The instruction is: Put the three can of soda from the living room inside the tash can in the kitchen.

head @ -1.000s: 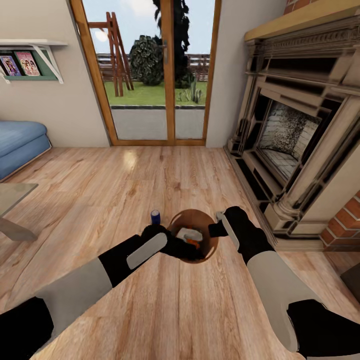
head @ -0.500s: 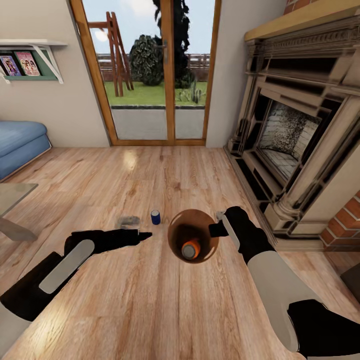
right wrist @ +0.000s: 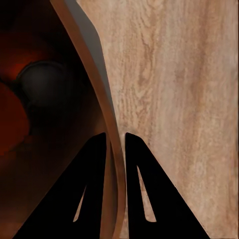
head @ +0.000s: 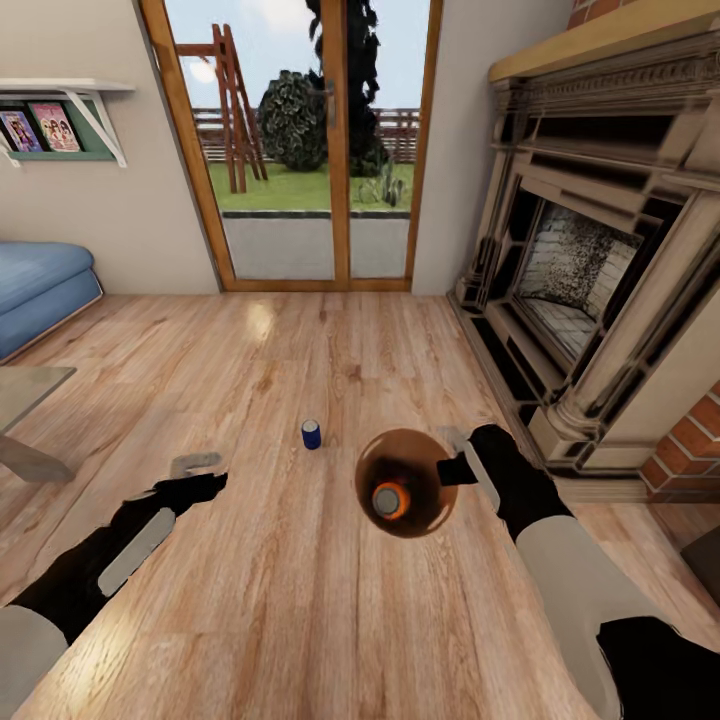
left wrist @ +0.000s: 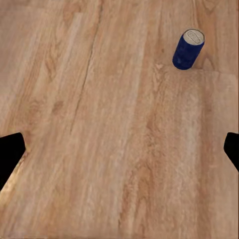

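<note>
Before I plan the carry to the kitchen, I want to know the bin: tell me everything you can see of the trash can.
The trash can is a round bin seen from above, brown and glossy inside, with a thin brown rim. It is upright over the wood floor. An orange can with a silvery top lies at its bottom. The right gripper pinches its rim, one finger inside and one outside.

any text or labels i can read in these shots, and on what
No text can be read.
Blue can: plain dark blue side, silvery top with a tab; no lettering to make out.
Orange can in the bin: seen from above, its side hidden.
Shelf pictures on the left wall: colourful covers, any print too small and blurred to read.
</note>
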Controlling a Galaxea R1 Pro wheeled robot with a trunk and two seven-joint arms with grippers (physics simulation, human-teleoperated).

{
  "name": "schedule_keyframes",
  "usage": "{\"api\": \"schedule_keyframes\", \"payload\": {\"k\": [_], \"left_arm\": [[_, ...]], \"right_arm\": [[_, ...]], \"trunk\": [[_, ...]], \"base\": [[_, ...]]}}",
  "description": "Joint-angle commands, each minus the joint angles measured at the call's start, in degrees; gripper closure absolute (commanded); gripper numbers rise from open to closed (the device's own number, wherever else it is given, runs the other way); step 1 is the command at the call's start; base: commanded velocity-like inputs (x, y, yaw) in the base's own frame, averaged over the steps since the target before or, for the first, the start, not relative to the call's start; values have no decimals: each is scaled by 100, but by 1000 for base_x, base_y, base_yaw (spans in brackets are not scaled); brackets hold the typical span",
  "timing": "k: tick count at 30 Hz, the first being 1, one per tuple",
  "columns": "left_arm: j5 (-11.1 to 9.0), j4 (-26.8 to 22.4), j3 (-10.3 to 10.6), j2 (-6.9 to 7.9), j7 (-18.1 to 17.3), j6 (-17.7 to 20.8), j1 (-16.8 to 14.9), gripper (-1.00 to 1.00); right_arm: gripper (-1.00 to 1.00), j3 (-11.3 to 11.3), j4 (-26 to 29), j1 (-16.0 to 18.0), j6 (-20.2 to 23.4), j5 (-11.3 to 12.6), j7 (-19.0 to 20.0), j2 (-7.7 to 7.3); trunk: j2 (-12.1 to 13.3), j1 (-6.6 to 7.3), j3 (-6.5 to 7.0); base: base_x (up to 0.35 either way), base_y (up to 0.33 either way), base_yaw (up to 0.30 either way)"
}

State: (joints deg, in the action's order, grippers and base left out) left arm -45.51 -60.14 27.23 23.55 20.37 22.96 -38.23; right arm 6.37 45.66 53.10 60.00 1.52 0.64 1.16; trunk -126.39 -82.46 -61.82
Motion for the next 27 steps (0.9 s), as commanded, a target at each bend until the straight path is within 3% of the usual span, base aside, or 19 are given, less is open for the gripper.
{"api": "schedule_keyframes", "payload": {"k": [1, 5, 7, 9, 15, 27], "left_arm": [[246, 619, 14, -175, 30, -397, -2, -100], [522, 1840, 43, -596, 34, -1265, -1, -100], [632, 2214, 98, -693, 4, -1663, 6, -100], [709, 2408, 212, -749, -47, -1963, 41, -100], [770, 2550, 392, -805, -218, -2262, 225, -100], [780, 2525, 493, -829, -416, -2312, 536, -100]], "right_arm": [[100, -5, 158, -144, 0, 16, 28, -111], [100, -5, 908, -770, 0, 32, 89, -436], [100, -5, 1222, -1140, -18, 25, 107, -526], [100, -5, 1502, -1497, -252, 20, 118, -575], [100, -8, 1889, -2418, -1119, 16, 135, -650], [100, 6, 2202, -2610, -1288, 15, 125, -656]], "trunk": [[-1, 1, 1], [-1, 1, 1], [-1, 1, 1], [-1, 1, 1], [-1, 1, 1], [-1, 1, 1]], "base": [[0, 0, 0], [0, 0, 0], [0, 0, 0], [5, 0, 0], [160, 0, 0], [313, 0, 0]]}}
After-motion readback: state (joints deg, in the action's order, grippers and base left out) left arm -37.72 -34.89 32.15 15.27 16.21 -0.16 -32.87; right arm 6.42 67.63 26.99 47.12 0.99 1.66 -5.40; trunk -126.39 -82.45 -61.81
